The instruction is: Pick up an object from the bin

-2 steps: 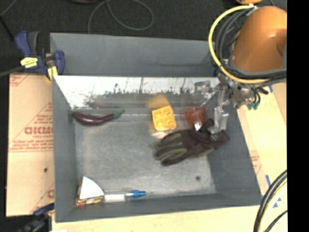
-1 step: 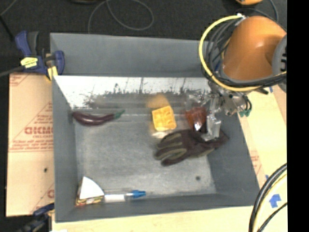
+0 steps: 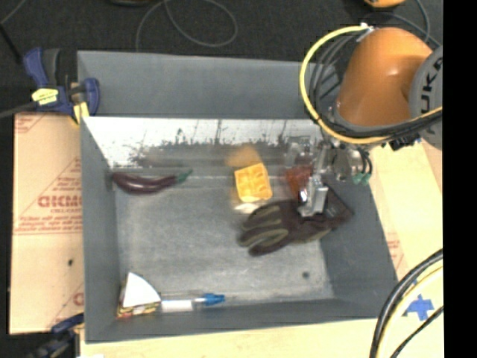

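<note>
While the jaws hang low at the right side of the bin [image 3: 194,80], over the cuff end of a dark glove [image 3: 287,228], the step in hand looks like the approach. Whether they are released or clenched cannot be told. A yellow waffle block [image 3: 252,183] lies just beside the glove. The next move calls for closing on a fold of cloth, then lifting.

Bin contents, by position.
My pincer [image 3: 313,200] stands over the wrist end of the glove [image 3: 287,226], right of centre in the bin [image 3: 186,245]. The waffle block [image 3: 252,183] lies just behind the glove, and the toy aubergine [image 3: 145,181] lies far left along the back wall. The pen [image 3: 190,303] lies front-left, with the card wedge [image 3: 138,291] at its left end.
</note>
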Robot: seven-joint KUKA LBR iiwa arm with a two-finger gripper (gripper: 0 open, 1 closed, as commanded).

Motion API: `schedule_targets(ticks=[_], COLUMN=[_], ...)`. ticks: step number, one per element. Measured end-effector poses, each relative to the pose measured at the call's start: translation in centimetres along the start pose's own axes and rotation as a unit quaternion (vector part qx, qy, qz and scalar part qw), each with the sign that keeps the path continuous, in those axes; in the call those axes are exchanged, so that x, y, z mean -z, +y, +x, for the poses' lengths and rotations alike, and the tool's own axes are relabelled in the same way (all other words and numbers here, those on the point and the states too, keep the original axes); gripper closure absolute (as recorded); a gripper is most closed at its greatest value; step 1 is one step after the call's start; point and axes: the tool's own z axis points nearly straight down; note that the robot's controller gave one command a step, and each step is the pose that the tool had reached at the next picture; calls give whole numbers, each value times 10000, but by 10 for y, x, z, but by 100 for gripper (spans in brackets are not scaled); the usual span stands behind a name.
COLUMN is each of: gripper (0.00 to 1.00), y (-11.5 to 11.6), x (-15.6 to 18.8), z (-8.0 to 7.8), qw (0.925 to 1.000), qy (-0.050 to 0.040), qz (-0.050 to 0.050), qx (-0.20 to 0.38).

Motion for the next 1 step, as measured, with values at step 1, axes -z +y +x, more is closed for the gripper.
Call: schedule_targets(ticks=[1], gripper=[0], y=[9], x=[-3], z=[6], qw=[9999], qy=[16], qz=[6], qx=[136])
